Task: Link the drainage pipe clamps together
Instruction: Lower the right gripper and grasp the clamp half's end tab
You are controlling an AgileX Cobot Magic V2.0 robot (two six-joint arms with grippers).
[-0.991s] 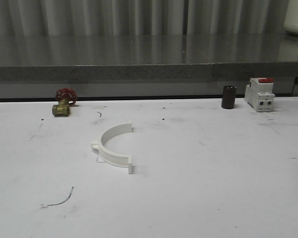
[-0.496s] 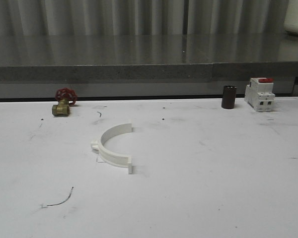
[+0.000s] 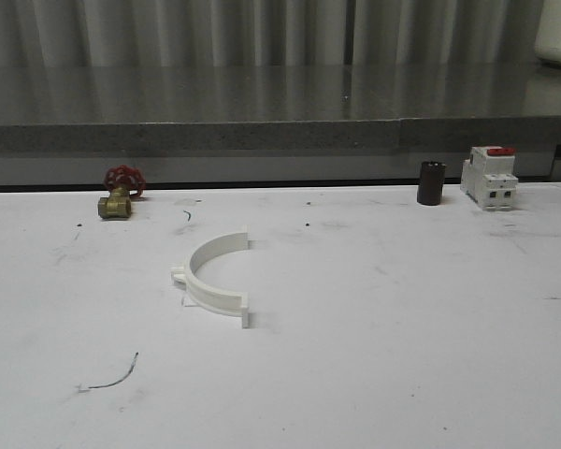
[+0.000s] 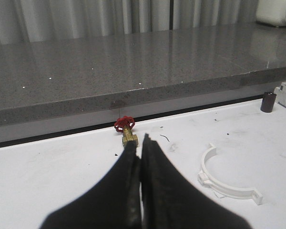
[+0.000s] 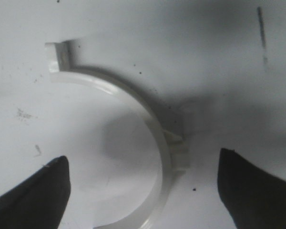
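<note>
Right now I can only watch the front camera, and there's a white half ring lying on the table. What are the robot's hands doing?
Observer: The right tool is open, with one finger on either side of a white half-ring clamp on the table. I cannot tell whether it is the one you see.
Operator: And the other hand?
Observer: The left tool is shut, its fingers pressed together with nothing between them. It points toward the red-handled valve.
</note>
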